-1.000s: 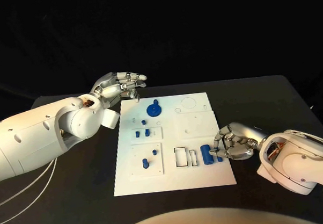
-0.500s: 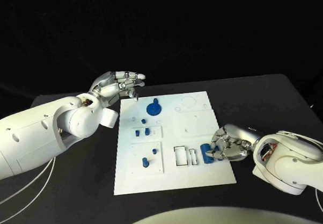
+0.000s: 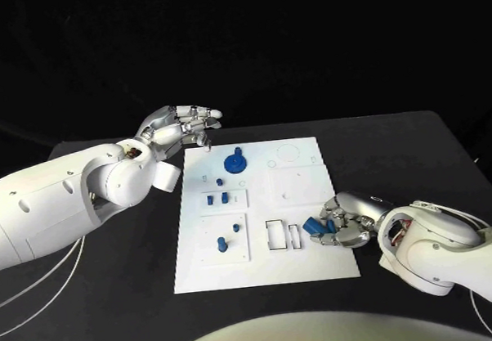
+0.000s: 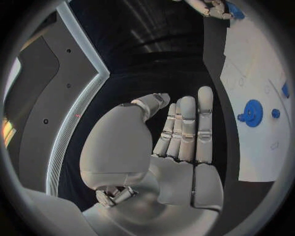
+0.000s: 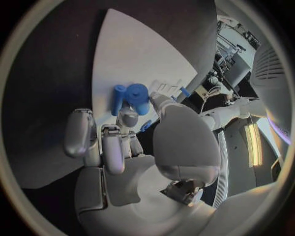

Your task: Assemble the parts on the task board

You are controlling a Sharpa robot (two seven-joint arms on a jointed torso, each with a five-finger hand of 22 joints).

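Tipped since a second ago: blue cylinder [image 3: 317,225], then lying flat beside the white-outlined slots [image 3: 284,235], now aslant in the right robot hand [image 3: 344,221]; left arm much as it was.

At the task board's far left corner, left robot hand [image 3: 182,128] hovering, fingers straight and close together, grasping nothing. Just inside that corner, blue gear [image 3: 235,166] seated flat on the white plate. Toward the task board's middle, small blue pegs [image 3: 216,198] standing in the left-hand panels, with two more pegs [image 3: 222,244] in the square panel nearer the robot. At the task board's near right edge, right robot hand closed round the blue cylinder, thumb and fingers pinching it, with a second blue piece [image 5: 118,99] touching it in the right wrist view.

Step in hand, by the look of it: pick-up of the cylinder for insertion. Next move likely to call for turning the part square to a socket on the task board, then lowering straight, grip kept firm. Task judged partly done. Black surface [image 3: 116,283] beneath all.
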